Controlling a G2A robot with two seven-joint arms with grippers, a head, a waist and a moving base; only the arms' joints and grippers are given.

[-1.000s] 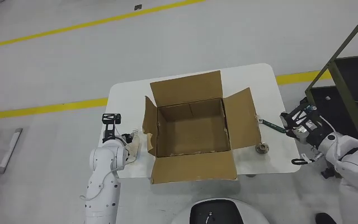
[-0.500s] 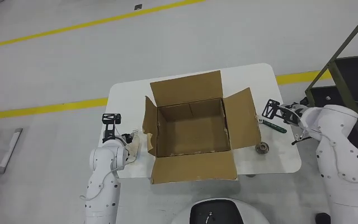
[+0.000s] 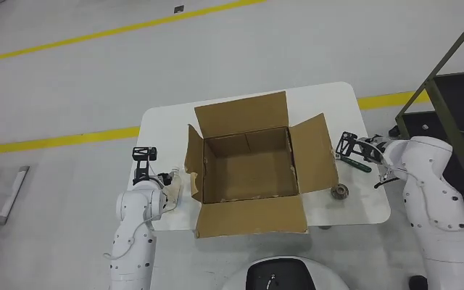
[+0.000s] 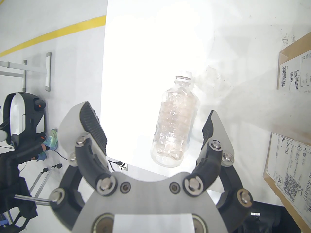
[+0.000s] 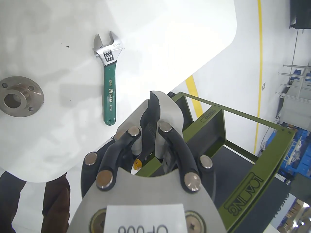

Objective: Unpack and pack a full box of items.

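Box [image 3: 241,114] empty: packing likely next. My right gripper [image 5: 153,96], pressed together, hangs beside wrench [image 5: 108,93] at tabletop's [image 3: 341,105] right edge; spread first. Left gripper [image 4: 150,109] spread over bottle [image 4: 173,124].

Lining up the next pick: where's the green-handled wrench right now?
Top view: the wrench lies on the table's right side, just outside the box's right flap, with the metal flange nearby.
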